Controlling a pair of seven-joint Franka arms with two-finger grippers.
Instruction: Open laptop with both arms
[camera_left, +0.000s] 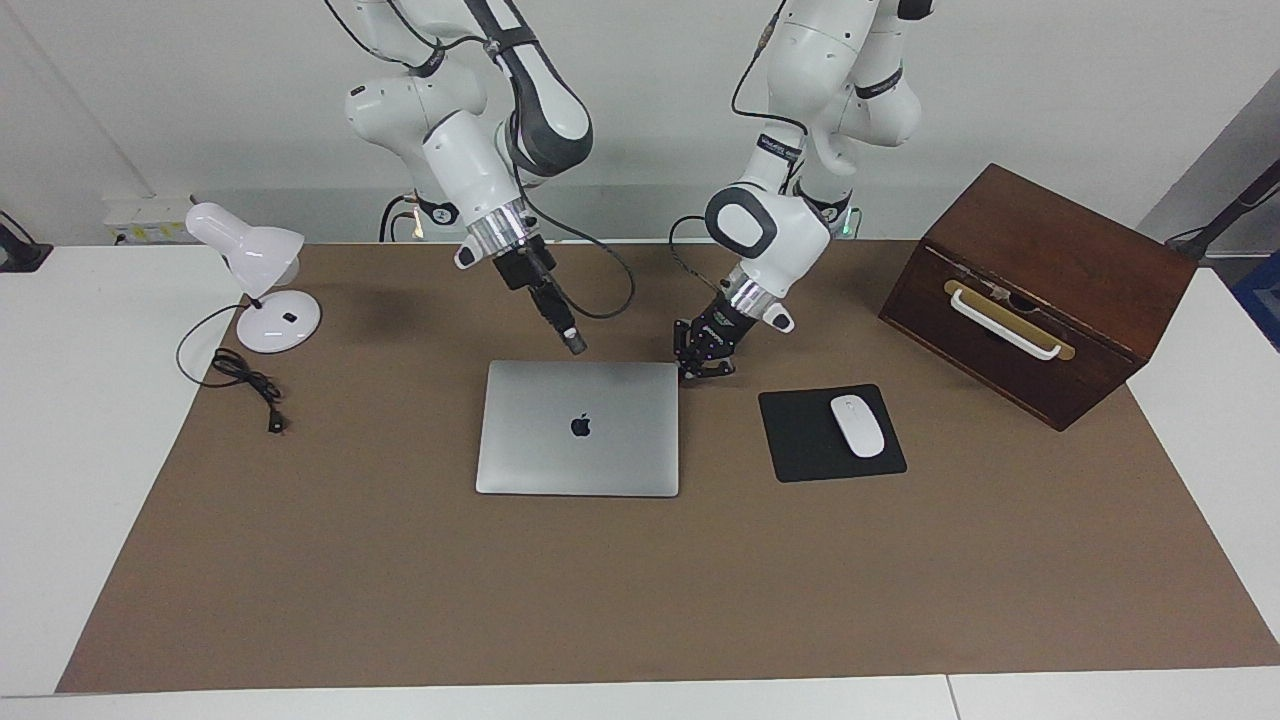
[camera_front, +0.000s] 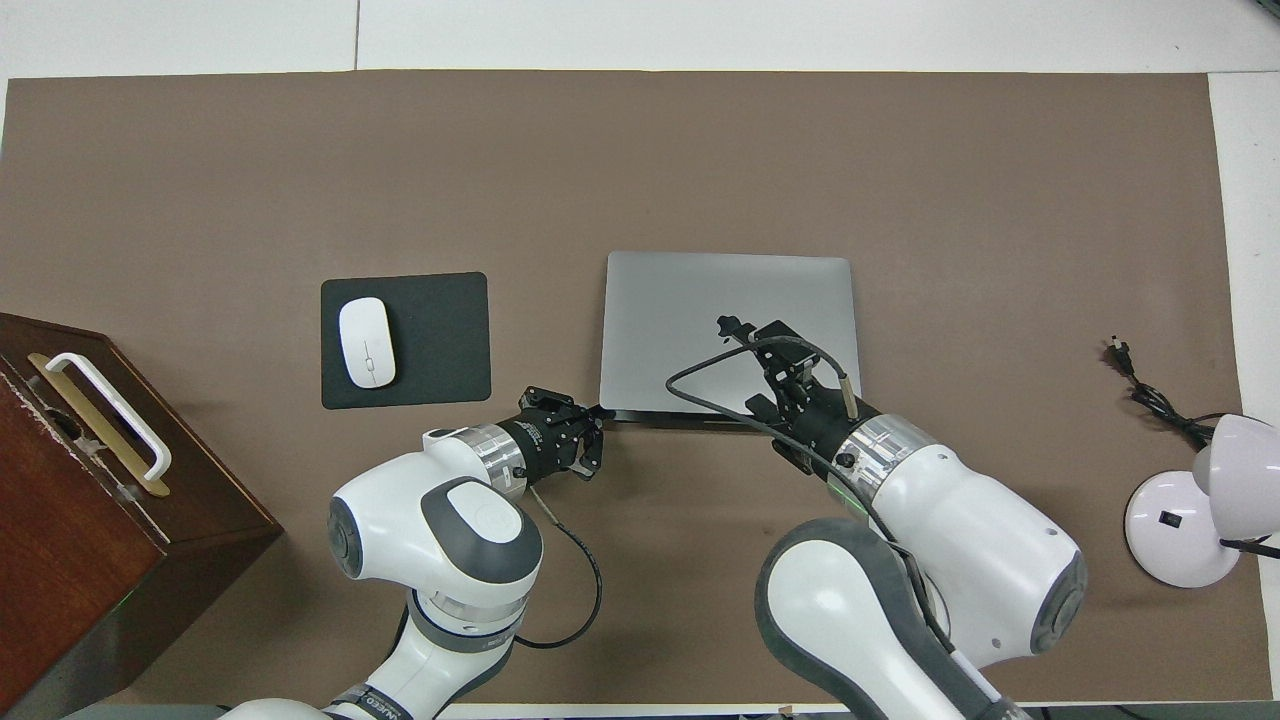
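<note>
The laptop lies shut and flat in the middle of the brown mat. The left gripper is down at the laptop's corner nearest the robots, toward the left arm's end, and the right gripper hangs just over its edge nearest the robots; the left one's jaws are shut and the right one's are open. A white mouse sits on a black pad beside the laptop, with a wooden box nearer the table's end and a white lamp toward the right arm's end.

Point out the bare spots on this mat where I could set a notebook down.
Widest bare patch: the mat farther from the robots than the laptop and mouse pad. Another lies between laptop and lamp. Crowded: the laptop's robot-side edge, where the left end effector and right end effector sit.
</note>
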